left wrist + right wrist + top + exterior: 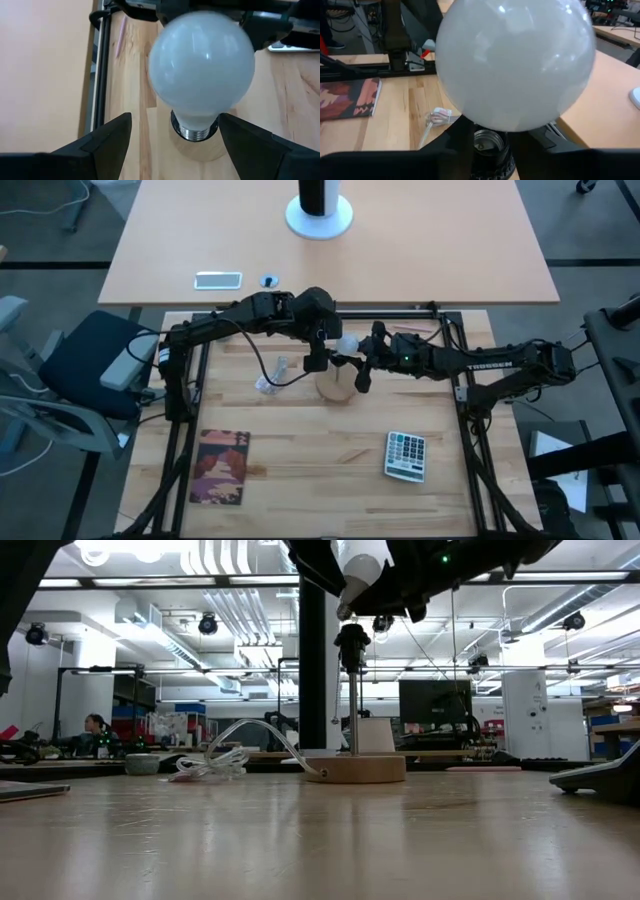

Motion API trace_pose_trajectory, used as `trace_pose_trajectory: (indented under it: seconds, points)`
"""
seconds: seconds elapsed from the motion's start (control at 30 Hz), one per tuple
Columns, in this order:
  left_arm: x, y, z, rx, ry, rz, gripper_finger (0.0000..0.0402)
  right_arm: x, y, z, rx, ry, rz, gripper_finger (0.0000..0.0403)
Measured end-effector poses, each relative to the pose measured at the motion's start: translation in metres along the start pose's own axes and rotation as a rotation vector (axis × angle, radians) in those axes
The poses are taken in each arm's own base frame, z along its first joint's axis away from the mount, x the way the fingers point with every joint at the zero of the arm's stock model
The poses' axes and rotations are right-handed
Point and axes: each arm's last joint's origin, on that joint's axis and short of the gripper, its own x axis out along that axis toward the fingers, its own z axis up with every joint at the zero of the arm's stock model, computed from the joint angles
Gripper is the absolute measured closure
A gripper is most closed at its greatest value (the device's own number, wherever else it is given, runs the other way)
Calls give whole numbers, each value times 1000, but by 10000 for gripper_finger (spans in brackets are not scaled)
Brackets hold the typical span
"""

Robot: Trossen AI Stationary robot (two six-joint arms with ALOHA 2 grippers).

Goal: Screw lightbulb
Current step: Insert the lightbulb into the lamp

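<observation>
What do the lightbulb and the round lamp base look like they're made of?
Lightbulb: frosted white globe, glass or plastic, softly glossy with faint reflections; its screw base looks like ridged, shiny metal. Round lamp base: pale wood, matte, much like the table.
</observation>
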Motion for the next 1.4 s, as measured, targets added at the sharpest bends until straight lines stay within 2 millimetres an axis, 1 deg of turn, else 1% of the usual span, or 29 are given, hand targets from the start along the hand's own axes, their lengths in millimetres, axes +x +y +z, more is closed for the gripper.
trace_pose_trajectory:
  seconds: [0.17, 0.37, 0.5, 0.6, 0.73, 0.87, 0.97, 1.1, 1.27, 1.4]
  points:
    - [1, 0, -1, -15, 7, -3, 111, 0, 0, 1, -7, 31, 3, 312]
    - [2, -1, 0, -15, 1, -15, 111, -1, 3, 2, -25, 29, 15, 327]
    - [8, -4, -2, -14, -10, -55, 111, -1, 3, 2, -32, 27, 21, 331]
    - [17, -6, -3, -13, -16, -54, 111, -2, 7, 2, -49, 24, 33, 318]
    - [26, -9, -7, -1, -11, -65, 120, -2, 10, 3, -64, 18, 39, 287]
    - [29, -11, -7, 16, -37, -58, 136, -4, 9, 5, -54, 11, 26, 254]
    - [26, -10, -6, 17, -75, -46, 157, -9, 8, 8, -47, -3, 23, 235]
    - [18, -10, -5, 14, -143, -26, 191, -18, 5, 13, -30, -16, 21, 221]
    - [10, -11, -11, 6, -238, 10, 233, -30, 2, 18, -13, -15, 29, 222]
    - [-2, -10, -19, -31, -331, 73, 242, -36, 2, 17, -12, 8, 58, 224]
